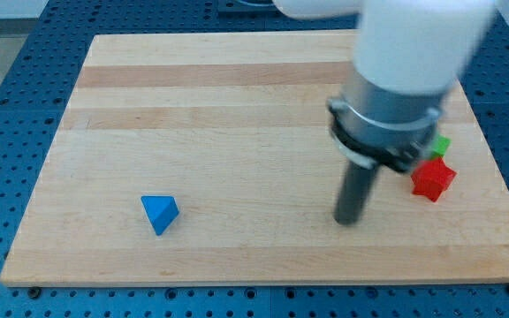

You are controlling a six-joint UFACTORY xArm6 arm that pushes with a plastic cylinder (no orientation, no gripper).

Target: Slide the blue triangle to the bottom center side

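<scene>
The blue triangle lies on the wooden board at the view's lower left. My tip rests on the board at the view's lower right, far to the right of the blue triangle and not touching it. The white and grey arm body rises above the rod and hides part of the board's upper right.
A red star-shaped block lies to the right of my tip, near the board's right edge. A green block sits just above it, partly hidden by the arm. A blue perforated table surrounds the board.
</scene>
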